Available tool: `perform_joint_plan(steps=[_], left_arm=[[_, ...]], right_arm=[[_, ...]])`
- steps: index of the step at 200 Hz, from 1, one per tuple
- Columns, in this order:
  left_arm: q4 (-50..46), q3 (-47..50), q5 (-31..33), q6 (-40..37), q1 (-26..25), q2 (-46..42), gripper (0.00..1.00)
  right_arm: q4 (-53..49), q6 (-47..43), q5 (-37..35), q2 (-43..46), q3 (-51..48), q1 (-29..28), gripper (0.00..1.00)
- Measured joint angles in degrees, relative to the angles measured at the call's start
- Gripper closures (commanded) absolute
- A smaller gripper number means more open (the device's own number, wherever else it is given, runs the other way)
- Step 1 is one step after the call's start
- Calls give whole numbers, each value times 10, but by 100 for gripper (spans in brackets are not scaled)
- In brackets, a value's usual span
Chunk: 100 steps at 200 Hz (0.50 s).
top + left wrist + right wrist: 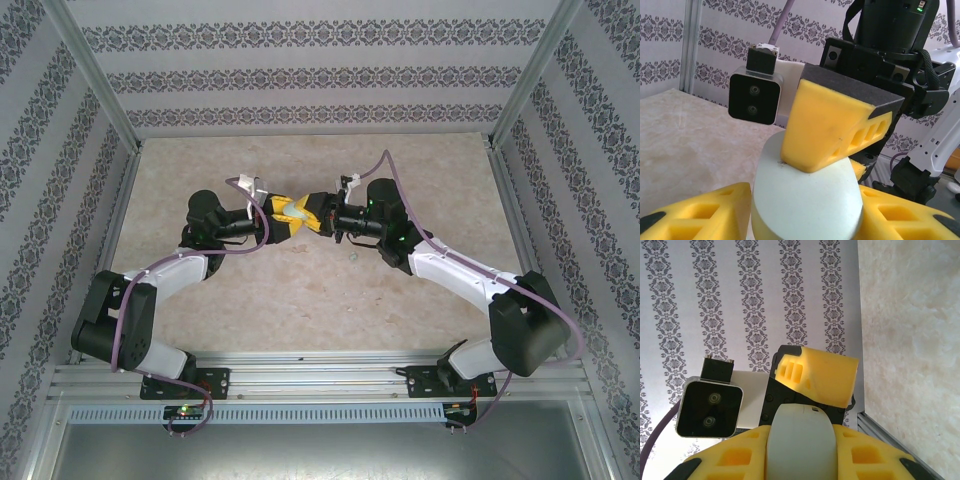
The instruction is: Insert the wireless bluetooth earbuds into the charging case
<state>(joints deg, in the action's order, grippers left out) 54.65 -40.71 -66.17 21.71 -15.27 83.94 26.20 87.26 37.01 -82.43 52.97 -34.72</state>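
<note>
Top external: left end effector [282,217] and right end effector [314,220] meet above the desk [300,300]. The right one clamps the pale charging case [805,200]; the left one is closing around it.

**Bright, even light; softness only at close range**

The scene is lit brightly and evenly from above. On the table [300,290] only pale, soft-edged shadows are thrown beneath the arms, and the top view is rendered sharp from the middle to the corners. In the left wrist view the far table surface is washed out almost to white by a mild glare. The charging case [805,200], being very close to the lens, is shown slightly soft in both wrist views, and its lower rim is shaded. The wallpaper [740,300] is kept in clear focus in the right wrist view, and its pattern is well defined.
</note>
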Motion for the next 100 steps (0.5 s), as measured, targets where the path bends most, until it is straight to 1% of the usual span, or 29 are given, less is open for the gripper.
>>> perform_joint_plan(steps=[16, 28, 46, 66, 78, 93, 100], left_arm=[[0, 0, 1, 0, 0, 0, 46], [0, 0, 2, 0, 0, 0, 47], [-1, 1, 1, 0, 0, -2, 52], [-2, 1, -2, 0, 0, -5, 62], [-2, 1, -2, -1, 2, -6, 67], [-2, 1, -4, -2, 3, -7, 72], [-2, 1, -5, -2, 3, -7, 74]], right_arm=[[2, 1, 0, 0, 0, 0, 82], [3, 1, 0, 0, 0, 0, 82], [3, 1, 0, 0, 0, 0, 82], [5, 3, -1, 0, 0, 0, 81], [7, 5, -1, 0, 0, 0, 76], [9, 9, -1, 0, 0, 0, 64], [10, 10, -1, 0, 0, 0, 60]])
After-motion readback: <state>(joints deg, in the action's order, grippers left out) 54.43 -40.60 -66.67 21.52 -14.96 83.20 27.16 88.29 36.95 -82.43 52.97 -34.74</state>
